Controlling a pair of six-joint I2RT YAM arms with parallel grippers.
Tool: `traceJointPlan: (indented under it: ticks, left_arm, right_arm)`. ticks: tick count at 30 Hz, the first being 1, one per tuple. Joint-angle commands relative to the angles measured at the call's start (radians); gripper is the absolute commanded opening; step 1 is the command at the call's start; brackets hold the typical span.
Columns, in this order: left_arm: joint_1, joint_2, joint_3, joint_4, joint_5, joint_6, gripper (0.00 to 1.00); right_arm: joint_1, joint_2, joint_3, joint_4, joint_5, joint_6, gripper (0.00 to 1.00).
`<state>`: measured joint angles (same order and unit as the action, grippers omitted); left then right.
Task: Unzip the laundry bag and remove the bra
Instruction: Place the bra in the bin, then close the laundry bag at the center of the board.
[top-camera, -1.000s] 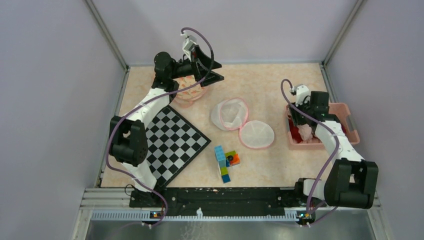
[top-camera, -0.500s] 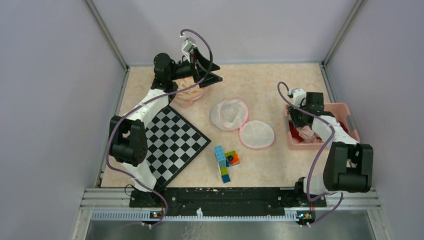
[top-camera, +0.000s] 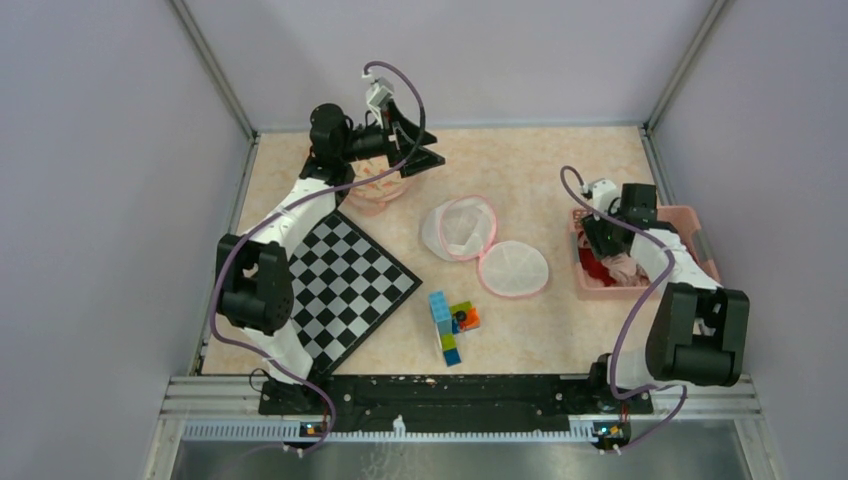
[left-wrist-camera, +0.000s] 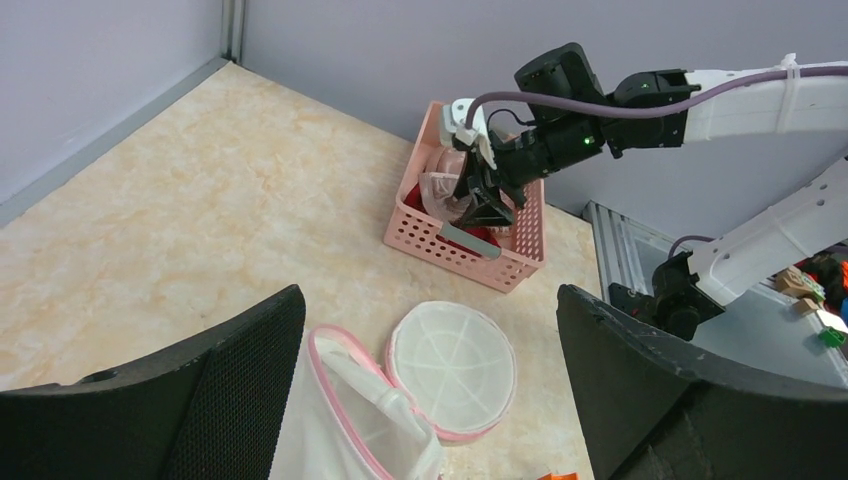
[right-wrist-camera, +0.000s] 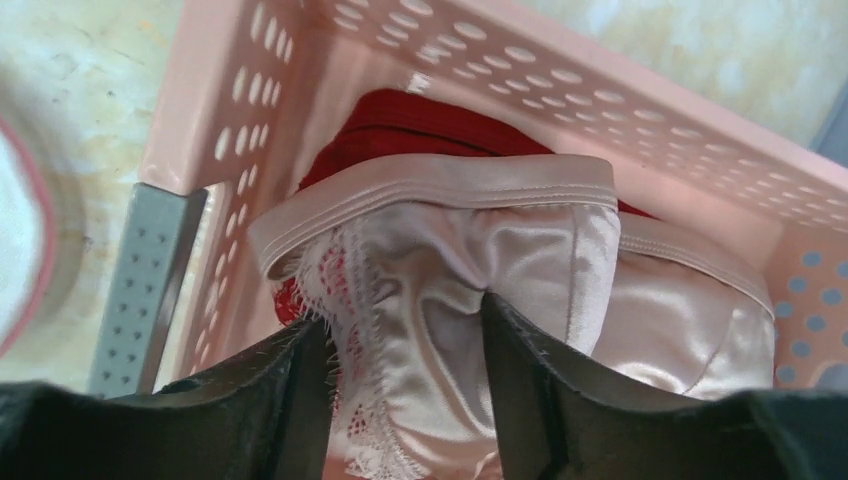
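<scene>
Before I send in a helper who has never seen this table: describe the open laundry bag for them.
On the marble-patterned table, look to the middle, between the checkerboard and the pink basket. The laundry bag is the white mesh pouch with pink trim, its round lid flipped open beside it.

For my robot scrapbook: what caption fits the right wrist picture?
Right pincer opens above a pale pink bra over a red garment in the pink basket.

A black-and-white chequered board (top-camera: 345, 285) lies near left, with a cluster of coloured plastic toy blocks (top-camera: 450, 325) just right of it. At the right edge, a pink perforated plastic basket (top-camera: 708, 262) holds red cloth (right-wrist-camera: 400, 125).
</scene>
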<state>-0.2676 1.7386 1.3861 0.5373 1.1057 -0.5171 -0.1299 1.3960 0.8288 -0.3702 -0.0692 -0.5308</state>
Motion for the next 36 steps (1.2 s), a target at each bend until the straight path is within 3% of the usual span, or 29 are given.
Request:
traceJointPlan:
  ticks: [1, 8, 18, 23, 27, 36]
  left_arm:
    - [0.007, -0.046, 0.02, -0.016, -0.014, 0.036, 0.99]
    - [0.007, -0.022, 0.123, -0.401, -0.174, 0.273, 0.99]
    - [0.004, 0.041, 0.194, -0.713, -0.253, 0.434, 0.99]
    - [-0.033, 0.078, 0.231, -0.905, -0.35, 0.647, 0.99]
    - [-0.039, 0.065, 0.168, -0.976, -0.374, 0.761, 0.99]
    - [-0.039, -0.011, 0.072, -0.959, -0.304, 0.789, 0.99]
  right_arm:
    - [-0.014, -0.038, 0.098, -0.077, -0.18, 0.001, 0.6]
    - [-0.01, -0.123, 0.206, -0.131, -0.31, 0.064, 0.67]
    - [0.014, -0.116, 0.351, -0.15, -0.387, 0.124, 0.67]
    - [0.086, -0.113, 0.342, -0.128, -0.44, 0.197, 0.67]
    - [0.151, -0.087, 0.317, -0.131, -0.503, 0.188, 0.66]
    - [0.238, -0.125, 0.183, -0.271, -0.598, 0.099, 0.64]
